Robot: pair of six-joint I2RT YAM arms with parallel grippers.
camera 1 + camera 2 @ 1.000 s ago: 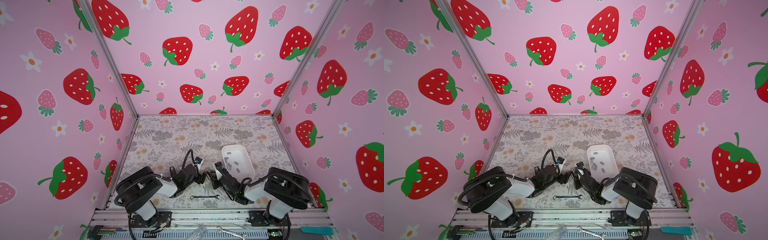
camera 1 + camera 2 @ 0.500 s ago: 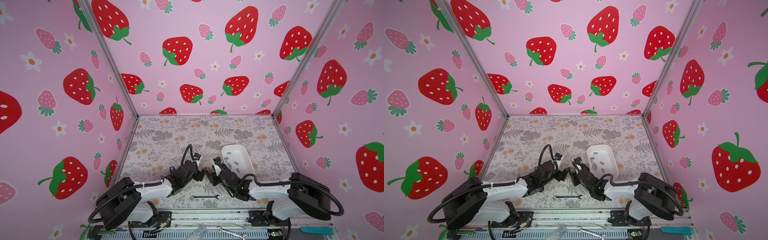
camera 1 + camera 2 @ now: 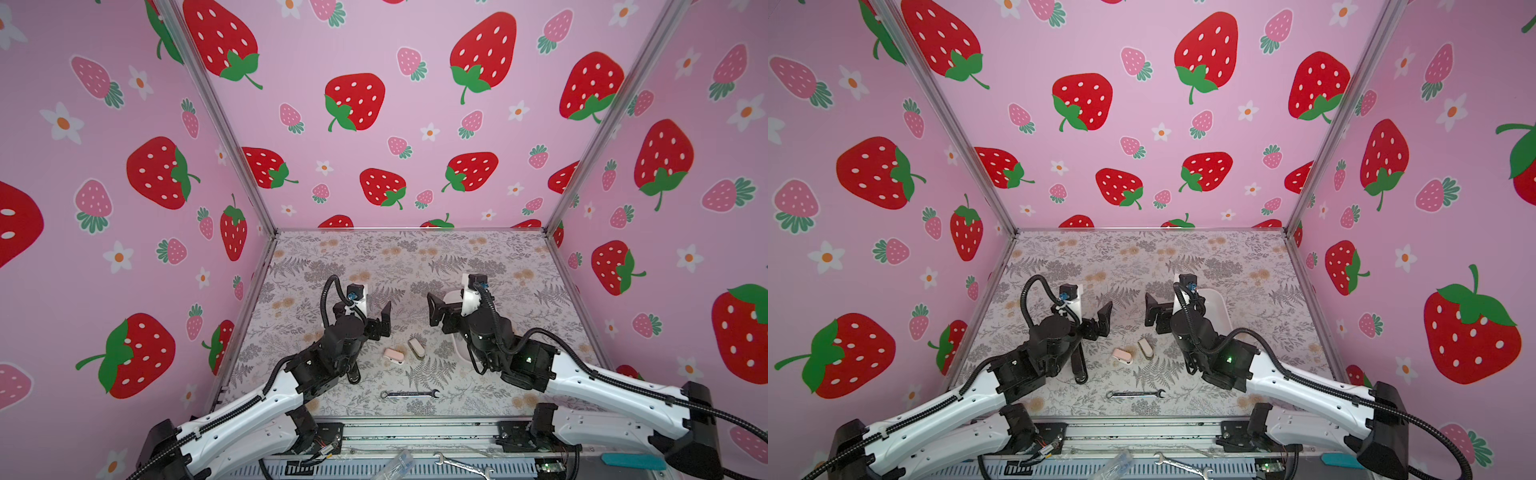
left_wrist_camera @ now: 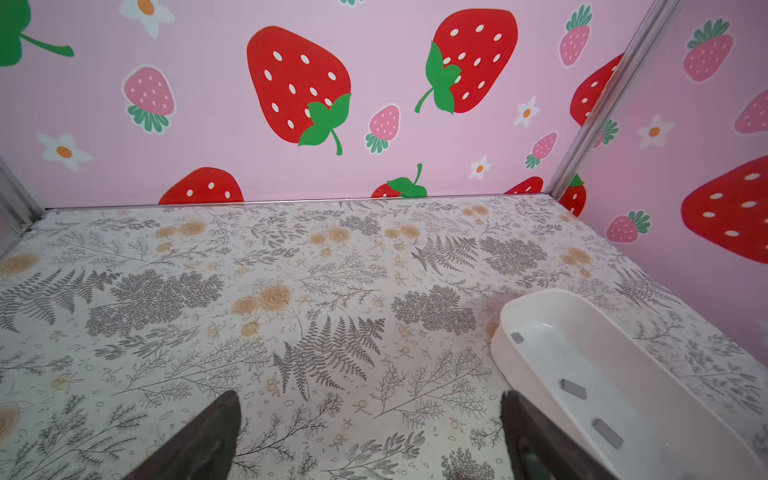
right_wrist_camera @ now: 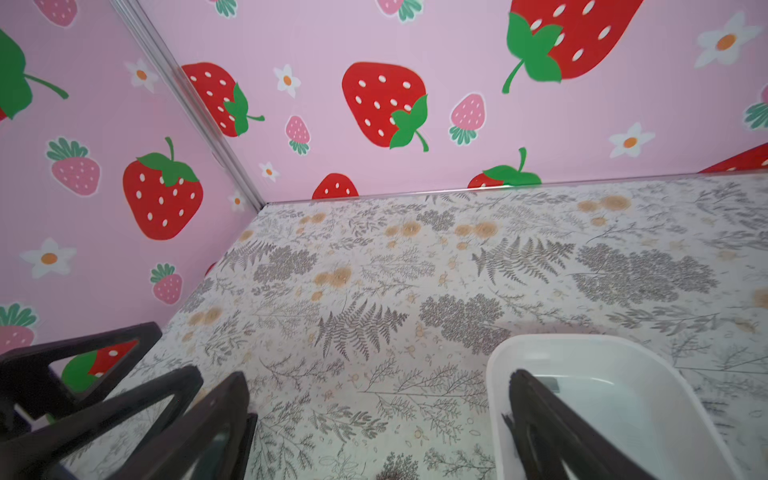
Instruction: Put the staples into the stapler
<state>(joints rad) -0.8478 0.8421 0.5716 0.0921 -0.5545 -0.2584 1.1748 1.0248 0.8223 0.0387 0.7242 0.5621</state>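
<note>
Left tool [image 4: 370, 395] and right tool [image 5: 378, 374] both gape empty above the bench [image 3: 332, 257]. Staples [image 4: 573, 388] lie in the white tray [image 4: 519, 299], with what seem two mini staplers [image 3: 393, 355] nearby.

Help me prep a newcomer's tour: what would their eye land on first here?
The pink walls covered in big red strawberries dominate everything. Below them, the left arm and right arm reach over a floral table, jaws open and empty, both pointing toward the back wall. Between them lie a pink mini stapler and a beige mini stapler, with a silver wrench nearer the front.
</note>
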